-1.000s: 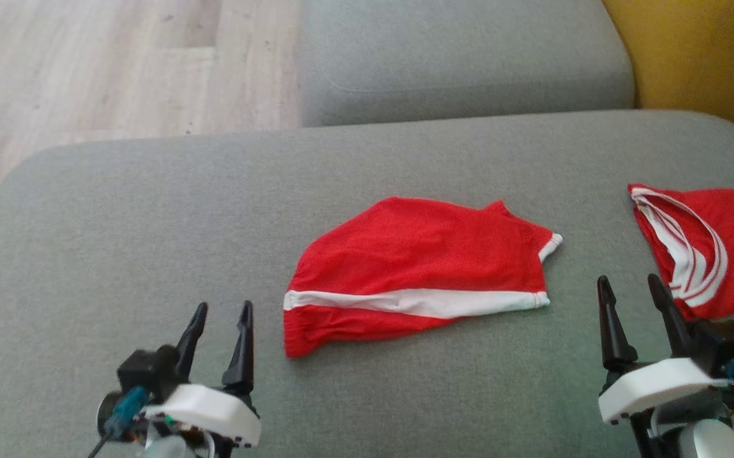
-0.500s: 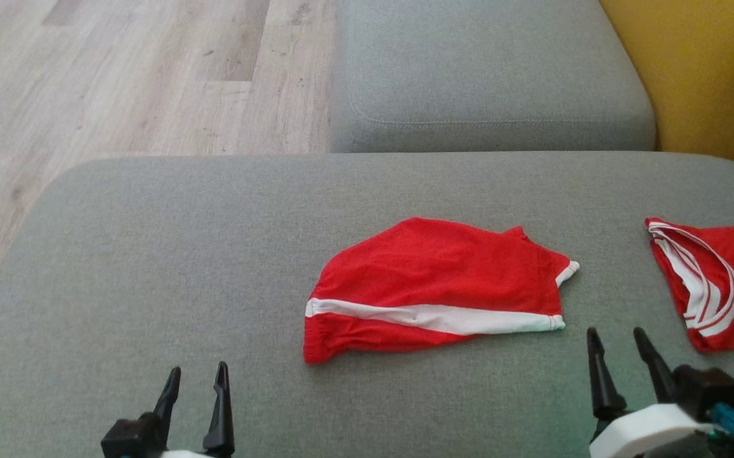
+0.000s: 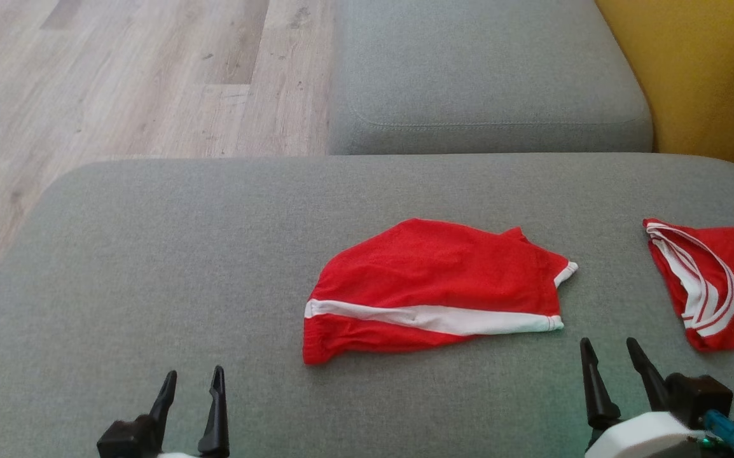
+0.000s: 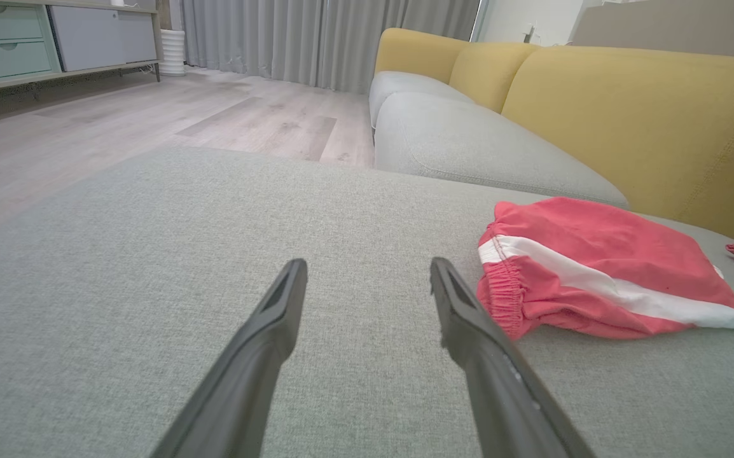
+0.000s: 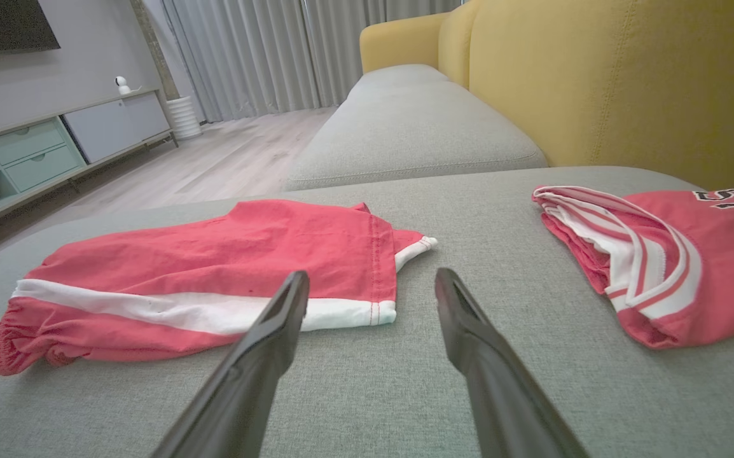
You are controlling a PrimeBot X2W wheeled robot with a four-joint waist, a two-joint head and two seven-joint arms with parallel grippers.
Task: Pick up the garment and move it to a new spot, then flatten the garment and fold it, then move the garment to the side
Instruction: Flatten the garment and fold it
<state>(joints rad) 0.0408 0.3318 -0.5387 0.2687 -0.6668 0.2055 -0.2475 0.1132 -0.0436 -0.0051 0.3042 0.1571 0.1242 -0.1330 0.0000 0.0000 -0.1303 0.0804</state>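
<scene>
**Shorts on seat cushion, both claws empty: pickup pending**

Finding: the left claw [image 3: 193, 373] and right claw [image 3: 608, 343] both stand spread and hold nothing. They sit at the near edge of the grey seat cushion [image 3: 151, 254], and neither touches cloth.

Location: the red shorts [image 3: 434, 292] lie near the middle of the cushion, between the two claws and beyond their tips. They are well apart from a second red garment, a jersey [image 3: 717, 286] lying further right.

Condition: the shorts lie low and doubled over, with a white stripe along the near side. The gathered waistband [image 4: 500, 299] is at the left end and the white-trimmed hem [image 5: 383, 312] at the right. A small flap pokes out past the hem at the far right corner. The top surface is smooth and the waistband bunched.

Assessment: the step in hand appears to be a grasp on the shorts for a move.

Recommendation:
- Take each end with the claw nearest it, the waistband on the left and the hem on the right.
- Come in low along the cushion so that a finger slides under all layers.
- Pinch every layer, or the fold is likely to open on lifting.
- Lift both ends level.
- Keep the right claw off the jersey.
</scene>
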